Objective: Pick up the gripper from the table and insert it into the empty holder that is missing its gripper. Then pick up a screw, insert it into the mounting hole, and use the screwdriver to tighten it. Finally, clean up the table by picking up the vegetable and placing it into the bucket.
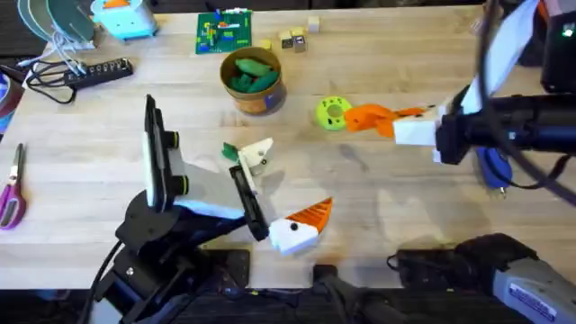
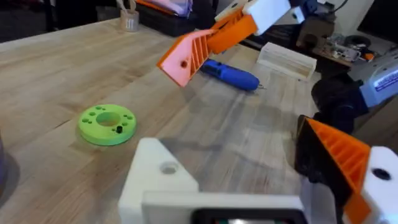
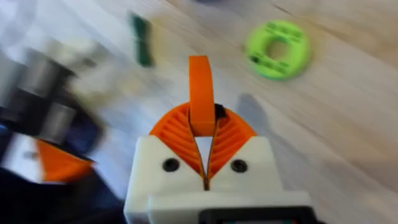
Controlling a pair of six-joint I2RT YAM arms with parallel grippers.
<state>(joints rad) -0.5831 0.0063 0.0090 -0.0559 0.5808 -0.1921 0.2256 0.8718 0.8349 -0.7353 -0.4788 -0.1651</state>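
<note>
The right gripper [image 3: 203, 134] pinches the small orange wedge-shaped plastic gripper [image 3: 201, 93] above the light wooden table [image 1: 405, 193], right of a lime-green holed disc [image 1: 332, 112]. The blue pen-shaped screwdriver [image 1: 494, 167] lies partly hidden beneath that arm. The left gripper [image 1: 310, 216] hangs spread open, nearer.

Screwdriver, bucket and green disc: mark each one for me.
screwdriver [image 2: 229, 73], left wrist view, middle of its blue body.
bucket [image 1: 266, 99], overhead view, orange side wall below the rim.
green disc [image 1: 326, 117], overhead view, lime ring left of its hole.
</note>
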